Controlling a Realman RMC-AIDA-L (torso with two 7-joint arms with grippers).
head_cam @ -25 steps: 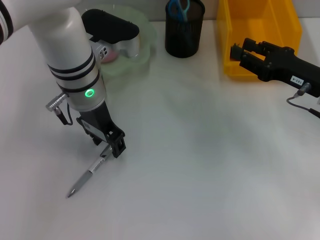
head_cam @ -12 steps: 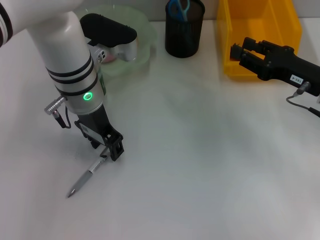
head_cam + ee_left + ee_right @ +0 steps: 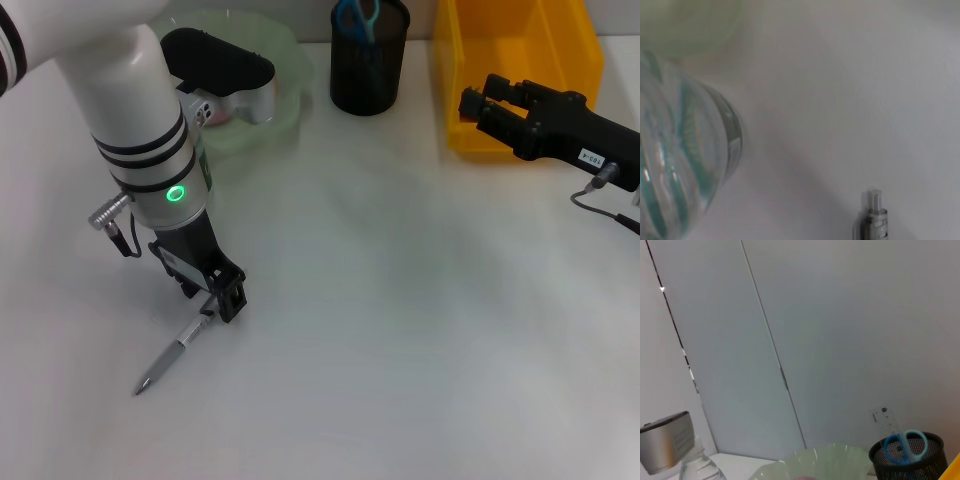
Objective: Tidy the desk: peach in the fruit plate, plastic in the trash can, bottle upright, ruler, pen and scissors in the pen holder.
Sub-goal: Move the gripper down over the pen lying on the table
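**Q:** Jaws first: how do they stand?

**A:** Spread apart on the left gripper (image 3: 222, 297), straddling the cap end of the pen (image 3: 176, 350) and not yet closed on it. For the right gripper (image 3: 478, 106) I cannot tell; it is parked at the near wall of the yellow trash can (image 3: 520, 40).

**Q:** Where does everything sit, taking the pen as the landmark?

**A:** The pen lies flat on the white desk (image 3: 400, 330), its tip pointing toward the robot and to its left, its cap end reaching up between the left fingers. Beyond the pen stands the clear bottle (image 3: 685, 165), upright, mostly hidden behind the left arm in the head view. Farther back is the green fruit plate (image 3: 290, 80) with something pink inside, likely the peach. Right of that, well away from the pen, is the black mesh pen holder (image 3: 368, 60), with the blue-handled scissors (image 3: 356, 18) already in it.

**Q:** What could go wrong from here?

**A:** The fingers reach only the very end of the pen. Closing there, I judge, could pivot it or let it roll out, or leave it dangling and hard to drop into the holder.
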